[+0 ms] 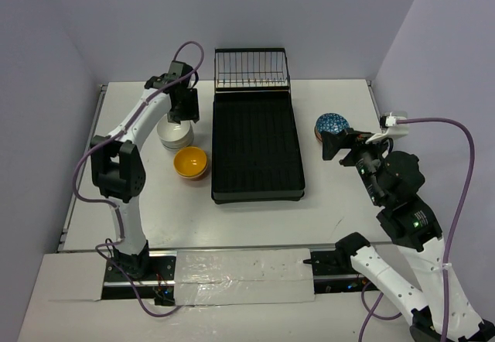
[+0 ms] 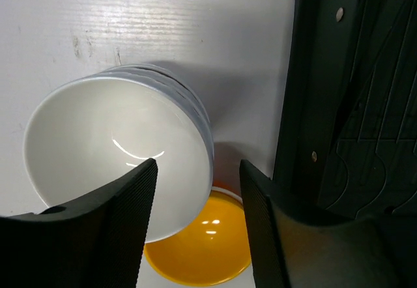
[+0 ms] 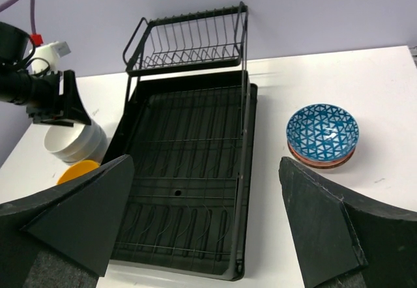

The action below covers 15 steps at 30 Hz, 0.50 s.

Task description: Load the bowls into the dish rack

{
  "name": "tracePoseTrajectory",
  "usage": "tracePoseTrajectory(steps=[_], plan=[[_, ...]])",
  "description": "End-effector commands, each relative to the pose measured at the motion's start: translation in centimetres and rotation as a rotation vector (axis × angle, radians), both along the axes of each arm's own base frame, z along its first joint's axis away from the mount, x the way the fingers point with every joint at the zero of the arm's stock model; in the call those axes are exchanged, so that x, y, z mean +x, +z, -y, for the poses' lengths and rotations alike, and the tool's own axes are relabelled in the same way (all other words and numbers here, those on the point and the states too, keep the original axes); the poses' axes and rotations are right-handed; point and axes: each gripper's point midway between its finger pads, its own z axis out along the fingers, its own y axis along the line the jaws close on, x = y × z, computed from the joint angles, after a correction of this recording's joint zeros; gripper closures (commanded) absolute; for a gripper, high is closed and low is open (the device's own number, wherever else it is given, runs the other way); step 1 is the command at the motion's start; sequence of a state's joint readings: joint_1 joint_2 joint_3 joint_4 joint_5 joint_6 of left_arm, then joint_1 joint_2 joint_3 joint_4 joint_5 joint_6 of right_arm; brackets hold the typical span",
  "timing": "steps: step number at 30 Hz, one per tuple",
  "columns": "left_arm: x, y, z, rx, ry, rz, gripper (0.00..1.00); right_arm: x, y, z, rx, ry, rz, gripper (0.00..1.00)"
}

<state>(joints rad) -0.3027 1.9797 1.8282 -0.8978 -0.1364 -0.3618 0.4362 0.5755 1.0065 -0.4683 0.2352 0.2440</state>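
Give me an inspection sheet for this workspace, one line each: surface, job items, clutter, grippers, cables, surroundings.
Surface: white table, faint scuffs near the white bowls.
Job's things: dish rack mid-table, no bowl in it; white bowls stacked left of it; yellow bowl beside them, nearer the arms; blue patterned bowls stacked right of the rack.
Clutter: nothing seen.
Grippers: left gripper open, straddling the top white bowl's rim; right gripper wide open, holding nothing.
Cables: purple cables, one looping off each arm.
Surroundings: plain lilac walls around the table.
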Motion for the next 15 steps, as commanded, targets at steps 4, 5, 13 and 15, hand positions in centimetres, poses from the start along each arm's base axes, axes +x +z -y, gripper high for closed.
tracePoseTrajectory(steps=[4,5,13,15], plan=[[-0.20,-0.26,0.11,0.004,0.011,-0.046,0.47,0.12,-0.05,0.84,-0.018,-0.045,0.010,0.00],[-0.15,-0.33,0.07,0.007,0.014,-0.048,0.49,0.10,-0.09,0.87,-0.021,-0.045,0.010,0.00],[0.26,-0.32,0.34,0.001,0.010,-0.052,0.61,0.27,-0.15,1.11,-0.033,-0.060,0.012,0.00],[0.20,-0.52,0.37,0.002,0.008,-0.063,0.64,0.29,-0.17,1.22,-0.026,-0.068,0.014,0.00]])
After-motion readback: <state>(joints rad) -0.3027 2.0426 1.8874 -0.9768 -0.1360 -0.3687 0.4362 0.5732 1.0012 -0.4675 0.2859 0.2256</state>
